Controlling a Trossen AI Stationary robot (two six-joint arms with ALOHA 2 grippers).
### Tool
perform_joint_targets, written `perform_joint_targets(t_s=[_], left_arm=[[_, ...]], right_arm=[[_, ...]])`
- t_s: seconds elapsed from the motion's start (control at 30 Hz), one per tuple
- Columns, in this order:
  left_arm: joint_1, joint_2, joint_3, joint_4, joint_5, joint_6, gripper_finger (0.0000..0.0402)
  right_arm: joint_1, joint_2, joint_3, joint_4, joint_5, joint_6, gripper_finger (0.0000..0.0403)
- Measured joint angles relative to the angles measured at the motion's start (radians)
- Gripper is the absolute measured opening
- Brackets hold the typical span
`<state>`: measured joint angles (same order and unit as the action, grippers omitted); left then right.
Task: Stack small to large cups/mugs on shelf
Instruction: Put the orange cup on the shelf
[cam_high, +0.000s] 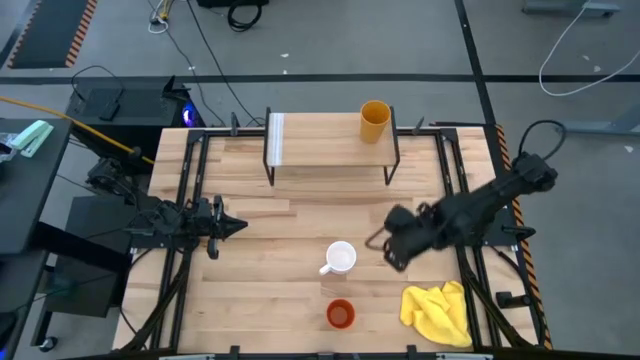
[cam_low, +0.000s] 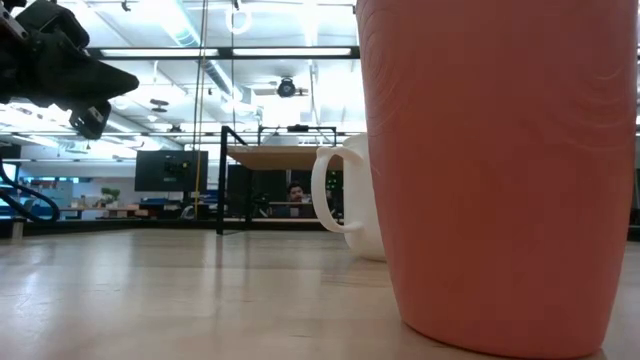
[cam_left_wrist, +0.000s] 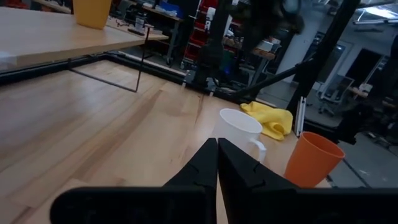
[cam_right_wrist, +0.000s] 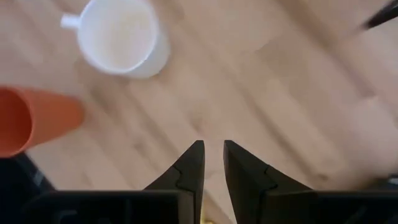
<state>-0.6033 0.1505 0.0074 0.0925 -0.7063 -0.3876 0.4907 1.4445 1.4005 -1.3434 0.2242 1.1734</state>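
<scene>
The shelf (cam_high: 330, 150) stands well beyond the right tool (cam_high: 396, 247), at the far side of the tabletop (cam_high: 270, 290), and already carries the yellow-orange tumbler (cam_high: 375, 121) near its right end. The risk there is a later cup brought in too low, catching the shelf's edge or knocking the tumbler over.

The white mug (cam_high: 341, 258) sits on the tabletop just beside the right tool, handle (cam_high: 327, 268) pointing away from it. In the right wrist view the tool's fingers are slightly parted and empty, with the mug ahead and off to one side. If the tool descends from this offset, one finger may strike the rim and shove or tip the mug instead of straddling its wall.

The red-orange cup (cam_high: 341, 314) stands close in front of the mug; a pushed mug could bump it over.

The left tool (cam_high: 238, 226) waits closed and empty, well apart from the cups.
</scene>
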Motion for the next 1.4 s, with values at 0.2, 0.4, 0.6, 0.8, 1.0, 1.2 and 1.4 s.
perform_joint_targets(t_s=[0.2, 0.4, 0.6, 0.8, 1.0, 1.2, 1.4], left_arm=[[0.0, 0.0, 0.0, 0.0, 0.0, -0.017, 0.0024], [0.0, 0.0, 0.0, -0.001, 0.0, -0.021, 0.0018], [0.0, 0.0, 0.0, -0.001, 0.0, -0.035, 0.002], [0.0, 0.0, 0.0, -0.003, 0.0, -0.061, 0.0023], [0.0, 0.009, 0.0, -0.006, 0.001, -0.101, 0.0017], [0.0, 0.013, 0.0, -0.007, 0.0, -0.104, 0.0024], [0.0, 0.014, 0.0, -0.008, 0.0, -0.128, 0.0019]], right_arm=[[0.096, 0.0, -0.129, 0.275, -0.001, 0.076, 0.0067], [0.131, 0.008, -0.166, 0.496, -0.054, 0.084, 0.0067], [0.126, 0.024, -0.166, 0.628, -0.132, 0.073, 0.0067], [0.105, 0.068, -0.165, 0.632, -0.176, 0.055, 0.0067], [0.101, 0.155, -0.077, 0.633, -0.196, -0.073, 0.0067], [0.095, 0.221, 0.104, 0.439, -0.151, -0.184, 0.0064], [0.072, 0.236, 0.149, 0.385, -0.127, -0.152, 0.006]])
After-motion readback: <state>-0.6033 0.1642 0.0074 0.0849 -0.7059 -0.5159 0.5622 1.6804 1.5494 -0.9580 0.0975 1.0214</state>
